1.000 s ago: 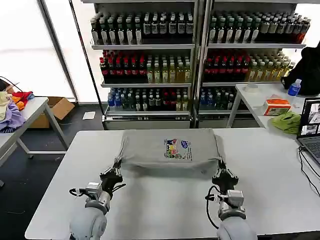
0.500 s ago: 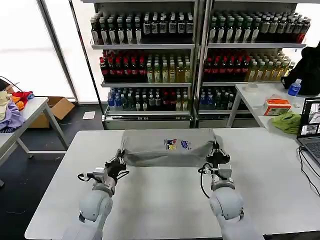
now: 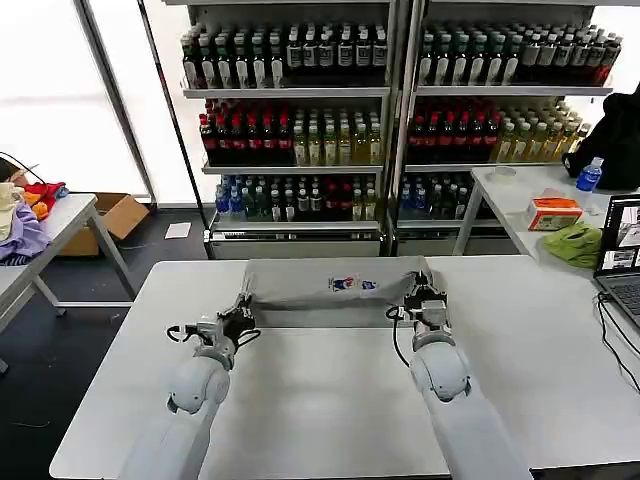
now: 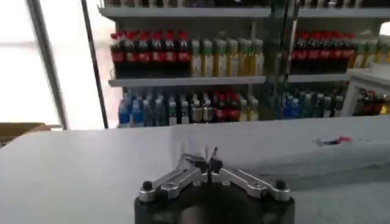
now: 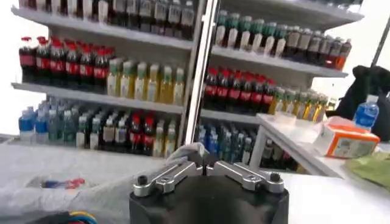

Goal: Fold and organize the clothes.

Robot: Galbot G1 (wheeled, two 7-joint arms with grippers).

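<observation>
Shirt: grey shirt (image 3: pixel 325 290), folded strip across frame centre on white table (image 3: pixel 330 390).
Left gripper (image 3: pixel 240 318): clamped on the strip's left end.
Right gripper (image 3: pixel 424 296): pinching its right end.

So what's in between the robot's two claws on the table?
The grey shirt, stretched from the left gripper to the right gripper, each pinching one end, in the head view. Its little colourful print sits in that stretch.

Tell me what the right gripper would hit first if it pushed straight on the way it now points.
The right gripper, shut on the shirt, points away from the robot; beyond the cloth lies bare table, then the drinks shelves, though depth is unclear.
</observation>
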